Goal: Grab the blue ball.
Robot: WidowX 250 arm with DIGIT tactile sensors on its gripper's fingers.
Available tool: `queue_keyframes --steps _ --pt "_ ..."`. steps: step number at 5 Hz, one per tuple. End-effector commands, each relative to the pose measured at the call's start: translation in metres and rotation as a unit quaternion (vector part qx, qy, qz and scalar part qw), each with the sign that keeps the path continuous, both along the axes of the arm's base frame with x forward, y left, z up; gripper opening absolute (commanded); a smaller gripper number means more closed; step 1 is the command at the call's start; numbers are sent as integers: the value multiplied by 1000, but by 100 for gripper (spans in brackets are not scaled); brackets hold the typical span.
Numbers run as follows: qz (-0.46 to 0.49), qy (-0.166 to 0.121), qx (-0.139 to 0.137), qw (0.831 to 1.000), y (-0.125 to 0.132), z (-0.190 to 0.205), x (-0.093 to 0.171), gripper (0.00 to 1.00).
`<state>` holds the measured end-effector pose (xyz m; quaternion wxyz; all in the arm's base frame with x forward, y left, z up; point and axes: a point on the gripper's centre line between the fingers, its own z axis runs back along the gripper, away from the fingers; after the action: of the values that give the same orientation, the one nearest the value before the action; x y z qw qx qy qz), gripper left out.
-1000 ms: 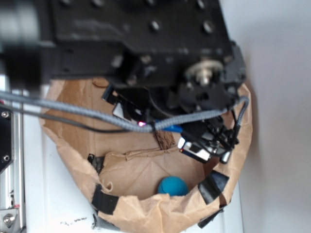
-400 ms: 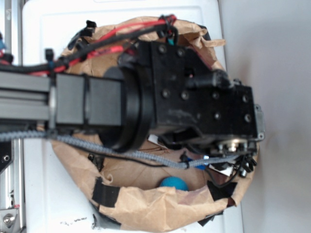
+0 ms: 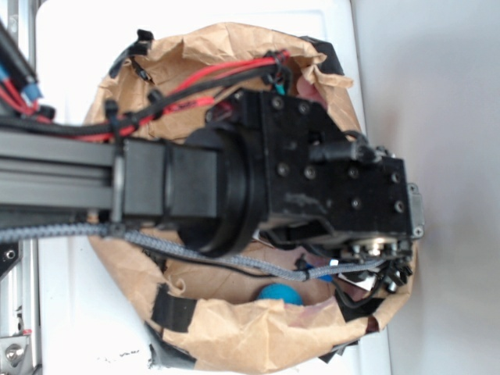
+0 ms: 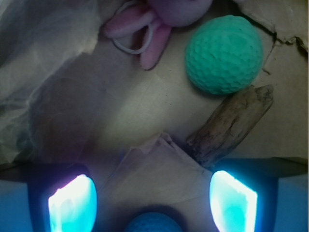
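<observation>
The blue ball [image 3: 279, 294] lies on the floor of a brown paper bag [image 3: 234, 332], close to its near wall. In the wrist view only its top [image 4: 153, 223] shows, at the bottom edge between my two glowing fingertips [image 4: 72, 203]. My gripper [image 4: 153, 202] is open, jaws wide apart, with nothing held. In the exterior view the black arm and wrist [image 3: 312, 187] hang over the bag and hide the fingers.
A mint-green textured ball [image 4: 224, 54] lies ahead at the right, with a brown wood piece [image 4: 229, 125] just below it. A pink plush toy [image 4: 149, 24] sits at the top. A folded paper flap [image 4: 154, 164] rises between the fingers. Black tape patches [image 3: 172, 311] mark the bag's rim.
The arm has swung across the bag and dropped lower, its wrist now covering most of the opening. The blue ball has stayed in the same spot.
</observation>
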<state>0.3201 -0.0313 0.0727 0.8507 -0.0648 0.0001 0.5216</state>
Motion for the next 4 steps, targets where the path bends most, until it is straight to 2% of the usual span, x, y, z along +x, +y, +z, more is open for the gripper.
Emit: queue_keyframes --steps 1,2,3,4 --pt "-27 -13 -30 999 34 27 11 100" --pt "-41 -8 -42 998 48 34 13 100" --pt "-53 -30 -33 998 56 39 9 100" --pt "-53 -30 -33 998 56 39 9 100"
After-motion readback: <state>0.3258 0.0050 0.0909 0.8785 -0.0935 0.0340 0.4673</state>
